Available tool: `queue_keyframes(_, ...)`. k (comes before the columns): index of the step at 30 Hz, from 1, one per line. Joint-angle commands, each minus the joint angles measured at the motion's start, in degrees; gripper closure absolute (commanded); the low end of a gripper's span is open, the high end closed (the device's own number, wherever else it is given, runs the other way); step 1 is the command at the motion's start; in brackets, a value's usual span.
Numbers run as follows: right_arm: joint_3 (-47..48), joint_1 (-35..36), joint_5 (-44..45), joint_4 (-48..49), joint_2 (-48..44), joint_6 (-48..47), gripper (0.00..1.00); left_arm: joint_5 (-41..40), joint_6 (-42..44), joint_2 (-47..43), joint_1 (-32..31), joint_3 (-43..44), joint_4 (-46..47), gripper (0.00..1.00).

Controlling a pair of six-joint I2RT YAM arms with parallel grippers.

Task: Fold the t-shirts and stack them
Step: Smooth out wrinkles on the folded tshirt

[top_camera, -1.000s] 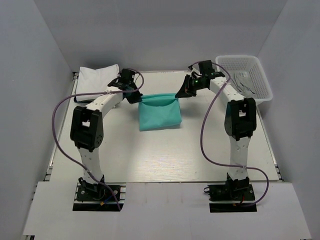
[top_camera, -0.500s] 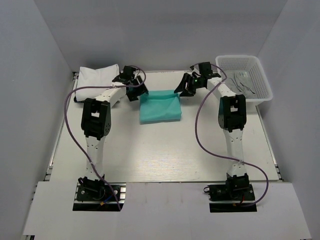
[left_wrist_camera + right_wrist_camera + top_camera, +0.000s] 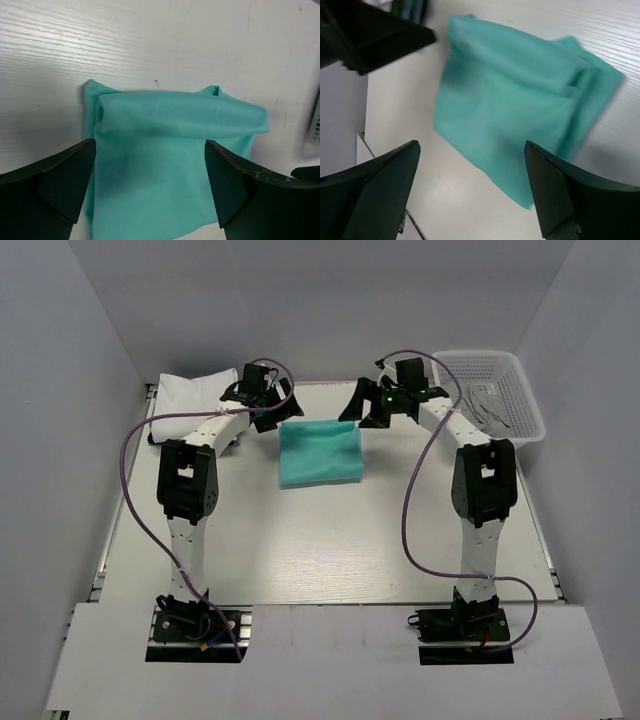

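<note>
**Both grippers released over the folded teal shirt**

The teal shirt [image 3: 320, 453] lies folded on the white table [image 3: 320, 550], in its far middle part, between the two arms. Its far edge is rolled over into a thick fold. The left gripper [image 3: 275, 412] hangs at the shirt's far left corner and the right gripper [image 3: 358, 410] at its far right corner. Both have their jaws spread wide and hold nothing.

The white shirts [image 3: 195, 395] sit in a soft heap at the table's far left corner, just behind the left arm and well apart from the teal shirt. A white mesh basket [image 3: 528, 430] stands at the far right. It holds a few small things that are too small to make out. A purple cable [image 3: 130, 490] loops out from each arm, and a small green light [image 3: 389, 395] glows on the right wrist. Pale walls close in the table on three sides.

The left wrist view looks down between the left gripper [image 3: 150, 185] fingers onto the teal shirt [image 3: 165, 125]. It shows the rolled far edge and two small corners of cloth poking out behind it, which the top view does not resolve. The basket's edge [image 3: 315, 120] just shows at the right border. The right wrist view shows the right gripper [image 3: 470, 187] over the teal shirt [image 3: 510, 95], blurred, with a black angular part [image 3: 375, 35] at the top left that I cannot identify.
</note>
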Motion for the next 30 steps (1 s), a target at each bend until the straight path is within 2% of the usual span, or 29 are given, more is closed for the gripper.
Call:
queue_keyframes(1, 0.94, 3.34, -3.46, 4.95, 1.12, -1.27, 0.1, 3.26, 1.95, -1.03, -1.08, 1.25, 1.8, 0.0)
queue_keyframes(6, 7.61, 3.52, -4.34, 7.41, 9.38, 3.12, 0.1, 4.57, 1.96, 4.68, -1.08, 6.0, 1.8, 0.0)
queue_keyframes(14, 9.91, 0.27, 1.2, 28.11, 17.91, 15.67, 0.1, 5.98, 0.55, 14.7, 0.24, 13.65, 3.12, 0.0)
queue_keyframes(16, 10.34, -0.78, 1.54, 29.99, 20.54, 18.67, 0.1, 5.38, 0.03, 16.81, 0.76, 14.8, 3.12, 0.0)
queue_keyframes(20, 10.61, -2.01, -0.47, 30.09, 23.46, 20.79, 0.1, 3.79, 0.02, 18.49, 0.76, 16.56, 2.42, 0.0)
queue_keyframes(23, 11.04, -2.02, -4.24, 30.18, 23.9, 19.22, 0.1, 3.79, 0.02, 17.97, 0.76, 16.03, 3.03, 0.0)
queue_keyframes(25, 12.8, -1.75, -6.36, 26.94, 22.93, 17.37, 0.1, 3.27, 0.02, 17.18, 0.76, 17.16, 2.43, 0.0)
queue_keyframes(27, 16.14, -1.4, -4.97, 21.08, 20.23, 11.84, 0.1, 0.12, 0.64, 14.99, 0.76, 20.5, 1.19, 0.0)
queue_keyframes(30, 13.17, -1.31, -0.92, 19.04, 12.23, 7.79, 0.1, -4.02, 1.96, 11.3, 0.76, 23.06, -0.74, 0.0)
